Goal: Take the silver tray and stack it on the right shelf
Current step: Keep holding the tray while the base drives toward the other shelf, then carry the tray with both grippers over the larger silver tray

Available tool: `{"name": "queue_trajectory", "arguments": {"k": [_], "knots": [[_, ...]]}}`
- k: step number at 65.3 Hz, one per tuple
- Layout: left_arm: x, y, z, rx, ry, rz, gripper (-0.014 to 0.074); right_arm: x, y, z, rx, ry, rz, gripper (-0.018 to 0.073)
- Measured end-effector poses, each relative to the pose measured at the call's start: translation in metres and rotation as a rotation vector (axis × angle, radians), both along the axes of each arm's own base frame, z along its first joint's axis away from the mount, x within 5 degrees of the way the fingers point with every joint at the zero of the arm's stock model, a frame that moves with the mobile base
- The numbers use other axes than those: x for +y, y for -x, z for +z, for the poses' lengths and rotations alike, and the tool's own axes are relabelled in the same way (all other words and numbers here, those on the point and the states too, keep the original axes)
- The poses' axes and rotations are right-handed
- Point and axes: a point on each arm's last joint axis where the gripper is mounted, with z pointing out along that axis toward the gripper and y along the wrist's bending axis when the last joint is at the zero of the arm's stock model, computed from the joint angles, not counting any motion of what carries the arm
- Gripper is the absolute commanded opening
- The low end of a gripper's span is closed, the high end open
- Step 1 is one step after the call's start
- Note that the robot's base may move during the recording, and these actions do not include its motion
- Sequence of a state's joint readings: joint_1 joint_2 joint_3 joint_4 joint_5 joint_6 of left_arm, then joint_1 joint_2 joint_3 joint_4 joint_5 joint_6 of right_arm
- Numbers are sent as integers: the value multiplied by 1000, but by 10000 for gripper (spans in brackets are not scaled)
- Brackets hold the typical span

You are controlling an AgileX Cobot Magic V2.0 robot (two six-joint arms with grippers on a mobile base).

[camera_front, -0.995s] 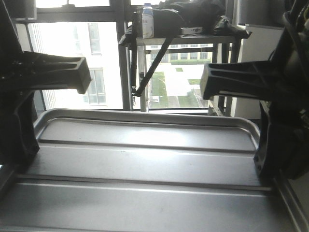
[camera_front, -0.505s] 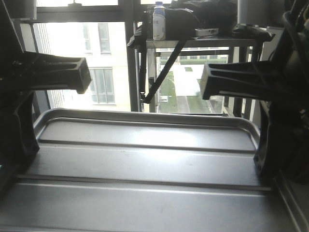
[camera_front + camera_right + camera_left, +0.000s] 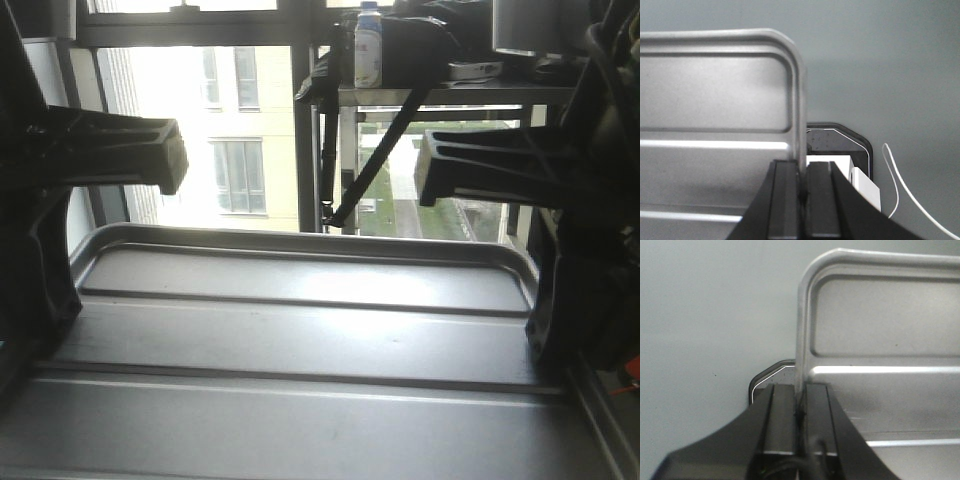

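**Exterior front-facing.** Silver tray (image 3: pixel 300 340): shallow and ribbed, it fills the lower frame, level and carried clear of any support. Left gripper (image 3: pixel 52 300) is at the tray's left rim and right gripper (image 3: pixel 550 335) at its right rim. Beyond the tray's far rim are a window, a steel-framed table and a white bottle (image 3: pixel 368 45). No roller shelf can be made out.

**Left wrist-mounted.** Left gripper (image 3: pixel 800 407): jaws closed tight on the thin left rim of the silver tray (image 3: pixel 880 335). A grey surface (image 3: pixel 705 315) lies below the tray.

**Right wrist-mounted.** Right gripper (image 3: pixel 802 177): jaws pinched on the right rim of the silver tray (image 3: pixel 715 90). Under that edge are a black casing (image 3: pixel 840 140), a white block (image 3: pixel 865 187) and a white cable (image 3: pixel 900 190).

**Handling (judged).** The tray is probably light and stiff, and its polished metal is slippery. The raised rim is the only purchase, so opposite-edge pinches suit it. Uneven arm travel could twist or slip it.
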State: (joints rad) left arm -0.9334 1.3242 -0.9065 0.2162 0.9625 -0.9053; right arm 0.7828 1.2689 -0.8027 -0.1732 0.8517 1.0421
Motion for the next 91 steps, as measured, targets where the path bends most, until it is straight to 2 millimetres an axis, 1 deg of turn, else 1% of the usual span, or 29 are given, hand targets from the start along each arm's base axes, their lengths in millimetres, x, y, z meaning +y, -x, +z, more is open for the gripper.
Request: {"name": "queue_trajectory", "arguments": {"k": [91], "knots": [[0,0,0,0,0,0,-100,0,0,0,1,1,0,60]]}}
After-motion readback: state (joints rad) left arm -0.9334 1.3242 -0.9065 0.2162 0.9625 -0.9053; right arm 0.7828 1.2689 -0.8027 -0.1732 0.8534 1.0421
